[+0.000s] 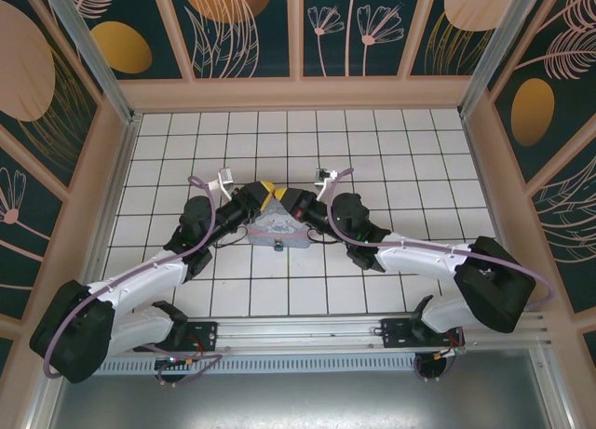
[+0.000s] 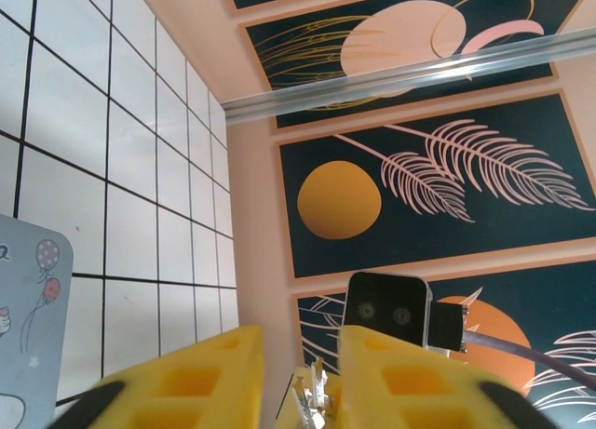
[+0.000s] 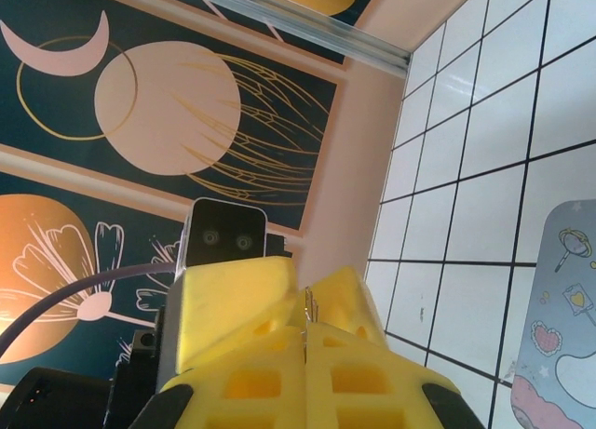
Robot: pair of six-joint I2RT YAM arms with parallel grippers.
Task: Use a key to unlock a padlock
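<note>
1. Matt yellow plastic on the left fingers (image 2: 205, 387) and right fingers (image 3: 237, 299), faintly grainy, moulded with square pockets.
2. Pale bare metal for the key (image 2: 312, 394) between the left fingers, with a dull sheen and a jagged edge. Thin bright metal edge pinched in the seam of the right fingers.
3. Glossy white tile on the counter (image 1: 372, 150) beyond the fingers, smooth, with dark matt grout lines.
4. Smooth printed pastel finish on the pastel box (image 1: 275, 229) just under the fingers.
5. Brushed aluminium rail (image 2: 410, 75) far past the fingers, softly shining. Matt printed wall panels (image 2: 438, 187) in smooth peach frames.
</note>
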